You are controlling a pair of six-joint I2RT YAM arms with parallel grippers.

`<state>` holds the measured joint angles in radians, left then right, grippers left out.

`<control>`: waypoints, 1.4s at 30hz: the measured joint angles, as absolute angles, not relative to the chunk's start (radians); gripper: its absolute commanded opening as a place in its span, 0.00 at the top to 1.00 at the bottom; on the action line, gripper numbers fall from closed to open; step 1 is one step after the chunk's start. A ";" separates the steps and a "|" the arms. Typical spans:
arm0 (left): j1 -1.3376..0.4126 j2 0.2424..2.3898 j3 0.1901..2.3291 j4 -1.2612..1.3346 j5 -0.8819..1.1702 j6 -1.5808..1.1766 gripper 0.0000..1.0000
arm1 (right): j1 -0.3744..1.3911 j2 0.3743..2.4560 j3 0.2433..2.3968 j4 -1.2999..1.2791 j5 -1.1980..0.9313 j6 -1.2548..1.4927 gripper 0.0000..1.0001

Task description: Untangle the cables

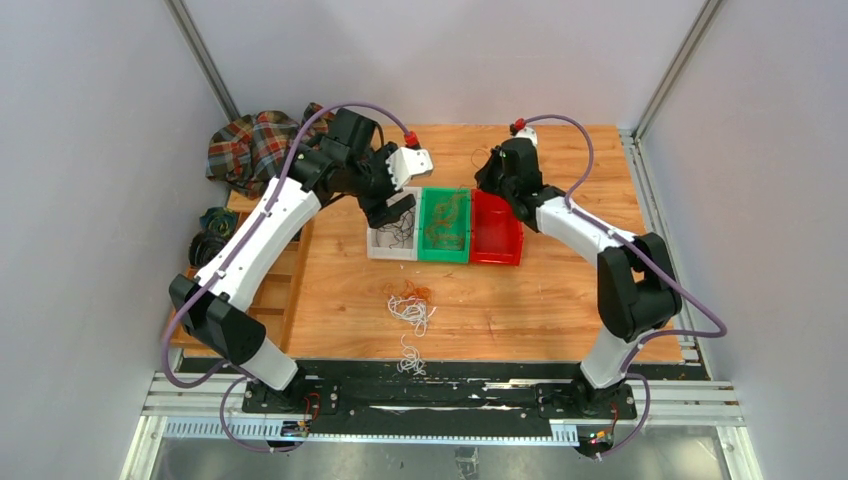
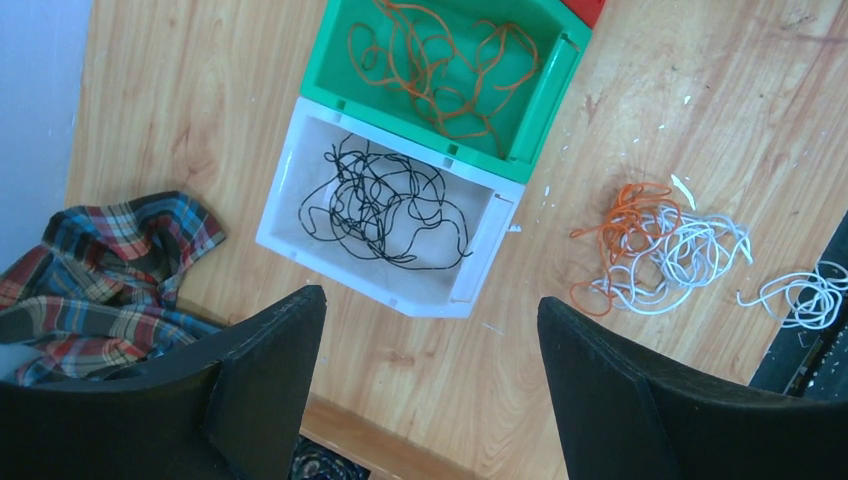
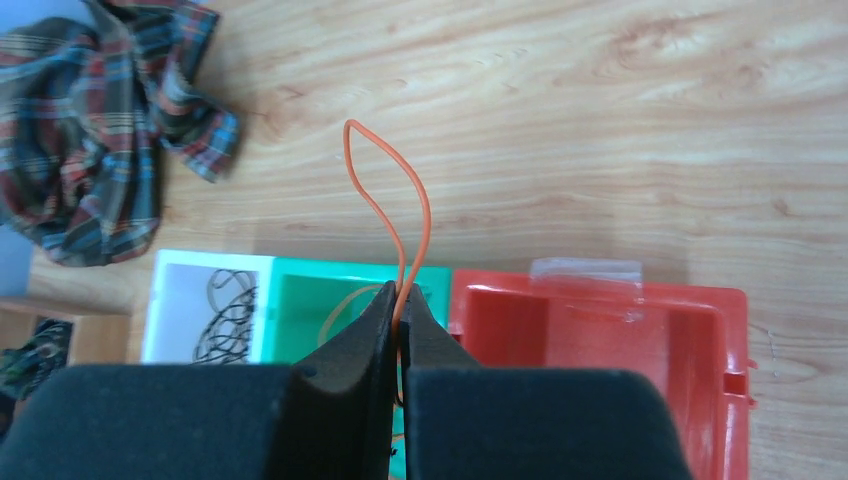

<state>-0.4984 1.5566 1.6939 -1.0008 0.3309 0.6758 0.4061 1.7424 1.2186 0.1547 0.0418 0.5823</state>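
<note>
Right gripper: pinching orange cable, loop pointing up-frame.
Green bin: lying just lower-left of pinch.
Left gripper: gaping, empty.

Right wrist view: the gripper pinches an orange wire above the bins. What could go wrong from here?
The right gripper holds the orange wire near where the green bin meets the red bin; released there, it might land in the red one. The loose pile mixes orange and white wires, so pulling one may drag the rest.
</note>
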 measured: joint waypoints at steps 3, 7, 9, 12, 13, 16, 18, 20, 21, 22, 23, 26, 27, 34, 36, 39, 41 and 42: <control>-0.498 1.546 1.694 -1.002 0.319 0.664 0.18 | 0.438 1.706 1.214 0.176 0.027 0.566 0.99; -0.495 1.522 1.694 -1.003 0.301 0.646 0.15 | 0.523 1.705 1.214 0.182 0.022 0.525 1.00; -0.493 1.510 1.694 -1.006 0.291 0.642 0.12 | 0.572 1.726 1.218 0.173 0.025 0.508 1.00; -0.492 1.490 1.690 -1.009 0.274 0.634 0.07 | 0.625 1.793 1.238 0.141 0.027 0.498 0.99; -0.492 1.482 1.686 -1.010 0.269 0.632 0.06 | 0.632 1.822 1.246 0.128 0.027 0.496 0.99; -0.492 1.460 1.671 -1.020 0.251 0.621 0.01 | 0.635 1.910 1.262 0.073 0.048 0.482 1.00; -0.492 1.457 1.671 -1.033 0.240 0.612 0.02 | 0.633 1.950 1.270 0.038 0.064 0.469 1.00; -0.491 1.457 1.671 -1.044 0.231 0.599 0.02 | 0.633 1.966 1.289 0.019 0.080 0.452 1.00; -0.490 1.457 1.671 -1.050 0.227 0.594 0.02 | 0.634 1.969 1.301 0.012 0.084 0.445 0.99; -0.490 1.457 1.671 -1.057 0.223 0.591 0.02 | 0.634 1.974 1.311 0.009 0.089 0.440 0.99; -0.489 1.457 1.671 -1.062 0.221 0.589 0.02 | 0.634 1.980 1.319 0.005 0.095 0.433 0.99; -0.487 1.458 1.671 -1.089 0.215 0.588 0.02 | 0.635 2.014 1.351 -0.019 0.116 0.413 0.93; -0.487 1.458 1.671 -1.099 0.215 0.590 0.02 | 0.636 2.022 1.366 -0.035 0.126 0.407 0.86; -0.487 1.464 1.681 -1.136 0.213 0.602 0.02 | 0.656 2.000 1.401 -0.110 0.159 0.362 0.40; -0.486 1.471 1.692 -1.141 0.211 0.606 0.02 | 0.662 1.954 1.402 -0.141 0.159 0.350 0.34; -0.485 1.483 1.712 -1.143 0.191 0.608 0.02 | 0.662 1.870 1.415 -0.174 0.162 0.336 0.31; -0.480 1.488 1.715 -1.144 0.175 0.609 0.02 | 0.662 1.813 1.420 -0.184 0.163 0.329 0.30; -0.476 1.490 1.715 -1.144 0.170 0.609 0.02 | 0.662 1.787 1.422 -0.191 0.165 0.327 0.30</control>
